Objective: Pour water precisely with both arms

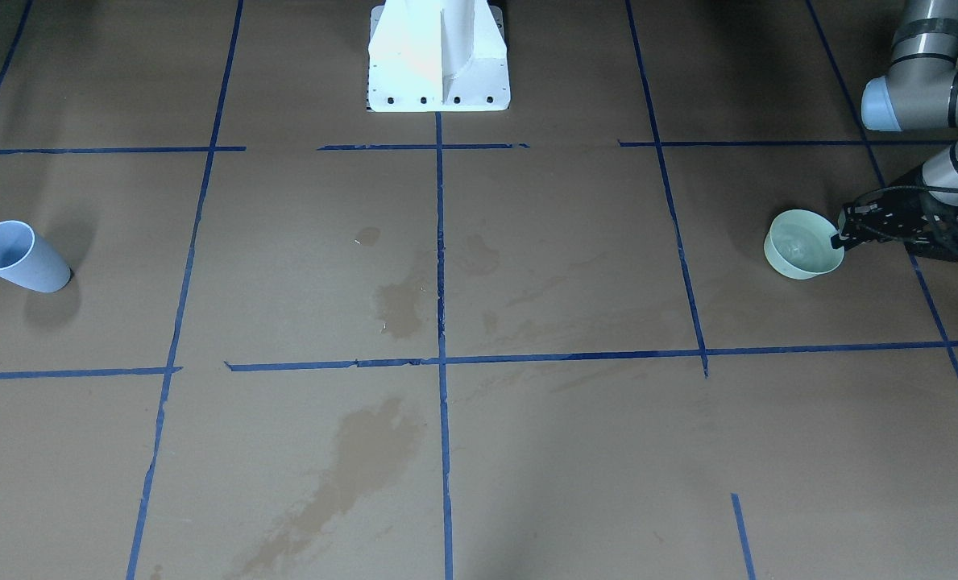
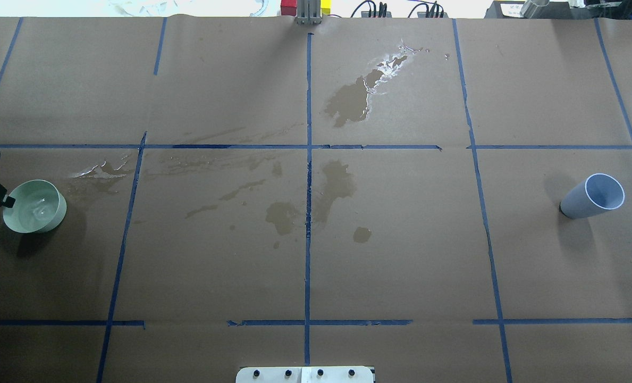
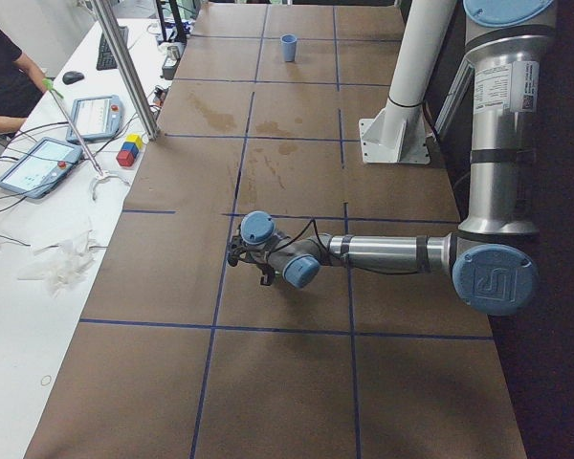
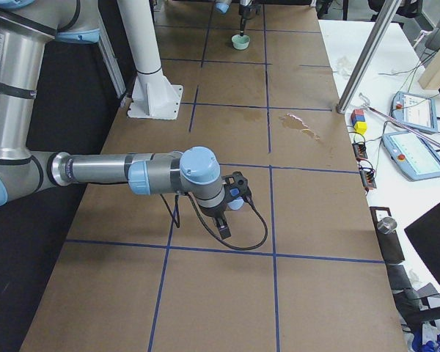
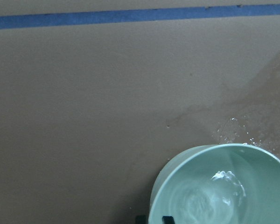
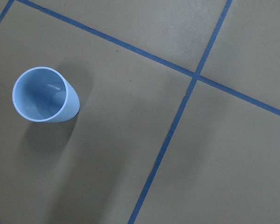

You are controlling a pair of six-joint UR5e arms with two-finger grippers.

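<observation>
A pale green bowl [image 1: 803, 244] stands at the table's left end, also in the overhead view [image 2: 34, 206]. It holds the water [image 5: 210, 200], clear with a faint shimmer. My left gripper [image 1: 837, 238] is opening at the bowl's rim, one finger inside and one outside, seen from overhead [image 2: 6, 201]. A light blue cup [image 2: 595, 196] stands upright at the right end and looks empty in the right wrist view [image 6: 44, 95]. My right gripper [image 4: 231, 205] hangs above and beside the cup. It shows only in the exterior right view, so I cannot tell whether it is open or shut.
Dark damp stains [image 2: 337, 181] and a glistening wet patch [image 2: 385, 66] mark the brown board between blue tape lines. The white pedestal [image 1: 438, 56] stands at the robot's side. A side table holds tablets [image 3: 38, 164], coloured blocks [image 3: 129, 150] and a metal post [image 3: 129, 67]. An operator [image 3: 0, 81] sits there.
</observation>
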